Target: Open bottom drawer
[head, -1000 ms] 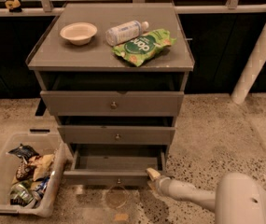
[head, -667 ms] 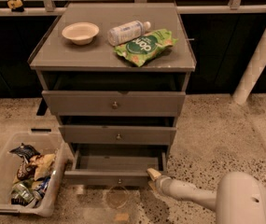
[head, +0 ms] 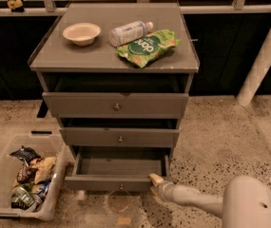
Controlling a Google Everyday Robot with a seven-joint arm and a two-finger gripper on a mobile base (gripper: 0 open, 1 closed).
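Little has moved: the gripper (head: 156, 179) stays at the partly open bottom drawer (head: 116, 183)'s right front corner. I cannot tell its grip. Next, pull straight outward.

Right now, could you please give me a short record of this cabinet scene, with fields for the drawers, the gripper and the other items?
bottom drawer: pulled partly out, inside looks bare
middle drawer: far less extended
top drawer: far less extended
gripper: low, at the bottom drawer's right front corner
cabinet top: bowl, bottle lying on its side, green snack bag
floor, left of cabinet: bin holding snack packets
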